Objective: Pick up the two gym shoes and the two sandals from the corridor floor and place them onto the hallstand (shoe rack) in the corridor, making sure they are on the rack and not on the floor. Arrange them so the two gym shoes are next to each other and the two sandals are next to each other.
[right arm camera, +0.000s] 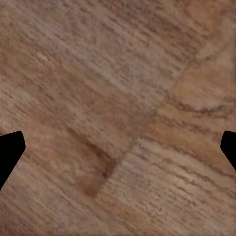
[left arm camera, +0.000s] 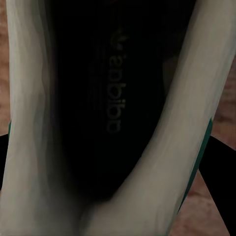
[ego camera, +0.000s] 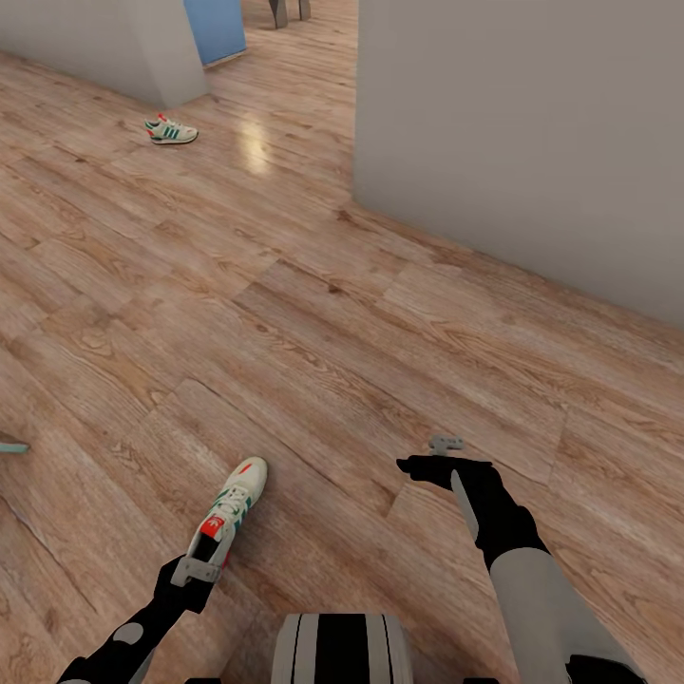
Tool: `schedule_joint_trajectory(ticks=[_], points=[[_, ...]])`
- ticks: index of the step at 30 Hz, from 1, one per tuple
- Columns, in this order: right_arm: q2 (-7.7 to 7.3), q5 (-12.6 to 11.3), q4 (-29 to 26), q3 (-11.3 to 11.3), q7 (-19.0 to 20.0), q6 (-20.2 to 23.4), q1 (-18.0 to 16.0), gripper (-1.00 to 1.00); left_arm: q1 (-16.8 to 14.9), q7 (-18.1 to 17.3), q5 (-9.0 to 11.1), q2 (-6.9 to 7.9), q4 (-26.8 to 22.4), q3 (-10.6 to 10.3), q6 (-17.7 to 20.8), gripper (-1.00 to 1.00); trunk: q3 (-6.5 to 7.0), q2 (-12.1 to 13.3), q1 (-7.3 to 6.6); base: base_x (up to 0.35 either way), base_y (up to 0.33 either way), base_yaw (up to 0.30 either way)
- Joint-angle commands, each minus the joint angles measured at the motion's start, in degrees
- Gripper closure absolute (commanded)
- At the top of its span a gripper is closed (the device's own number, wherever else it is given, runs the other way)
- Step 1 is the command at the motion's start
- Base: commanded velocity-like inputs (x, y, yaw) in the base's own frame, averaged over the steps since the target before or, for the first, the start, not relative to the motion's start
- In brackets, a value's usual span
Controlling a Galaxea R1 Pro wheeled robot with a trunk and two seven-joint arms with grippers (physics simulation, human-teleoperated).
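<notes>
My left gripper point(ego camera: 201, 568) is shut on the heel of one white gym shoe point(ego camera: 233, 503) with green stripes, its toe pointing away over the corridor floor point(ego camera: 332, 285). The left wrist view looks into that gym shoe point(left arm camera: 29, 98), down to its dark insole. The other gym shoe point(ego camera: 172, 130) lies far off at the upper left, near a wall corner. My right gripper point(ego camera: 432, 454) hangs open over bare floor point(right arm camera: 118, 98), its fingertips wide apart. One sandal's edge shows at the left; the other sandal and the hallstand are out of view.
A grey wall point(ego camera: 522, 142) juts out at the right, with its corner near the middle. Another grey wall block point(ego camera: 95, 38) and a blue panel point(ego camera: 214, 27) stand at the upper left. A teal edge point(ego camera: 11, 445) pokes in at the left.
</notes>
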Motion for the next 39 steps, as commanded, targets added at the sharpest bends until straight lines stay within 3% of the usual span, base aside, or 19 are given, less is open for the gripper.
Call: schedule_joint_trajectory(ticks=[1,23,26,28,29,33,35,37,38,39], points=[[0.08,0.6,-0.1,-0.3,0.5,0.2,0.0,-1.0,0.0,-0.4,-0.3,-0.03,0.0,0.5,-0.2,1.0,-0.03,0.0,-0.01,0.0,0.0,0.0],[0.08,0.6,-0.5,-0.3,0.6,0.2,0.0,-1.0,-0.1,-0.4,-0.3,-0.09,-1.1,0.5,0.1,1.0,4.62,0.3,-0.55,0.0,0.0,0.0],[0.08,0.6,-1.1,-0.3,0.7,0.2,0.0,-1.0,-0.2,-0.5,-0.2,-0.25,-3.4,0.4,1.5,1.0,5.28,0.3,-0.63,0.0,0.0,0.0],[0.08,0.6,-1.5,-0.3,0.7,0.2,0.0,-1.0,-0.3,-0.5,-0.1,-0.79,-6.9,0.4,5.6,1.0,5.73,0.3,-0.68,0.0,0.0,0.0],[0.04,0.6,-2.0,-0.4,0.8,0.2,0.0,-1.0,-0.4,-0.6,-0.1,-2.34,-13.1,0.3,12.9,1.0,5.95,0.3,-0.71,0.0,0.0,0.0],[0.05,0.7,-4.5,-0.3,0.6,0.2,0.0,-1.0,-0.6,-2.0,0.1,-5.74,-25.4,0.2,22.9,1.0,6.83,0.4,-0.81,0.0,0.0,0.0],[0.06,0.8,-5.2,-0.3,0.5,0.2,0.0,-1.0,-0.6,-3.5,0.6,-7.51,-29.6,0.2,25.6,1.0,7.28,0.4,-0.86,0.0,0.0,0.0],[0.07,0.9,-5.9,-0.3,0.5,0.2,0.0,-1.0,-0.7,-4.8,1.4,-10.08,-35.6,0.2,28.7,1.0,7.72,0.5,-0.91,0.0,0.0,0.0],[0.08,0.9,-6.3,-0.3,0.4,0.2,0.0,-1.0,-0.7,-5.6,2.1,-13.23,-43.5,-0.1,35.3,1.0,7.94,0.5,-0.94,0.0,0.0,0.0],[0.08,1.0,-6.4,-0.3,0.4,0.2,0.0,-1.0,-0.7,-5.7,2.2,-13.9,-45.2,-0.1,37.7,1.0,8.16,0.5,-0.96,0.0,0.0,0.0]])
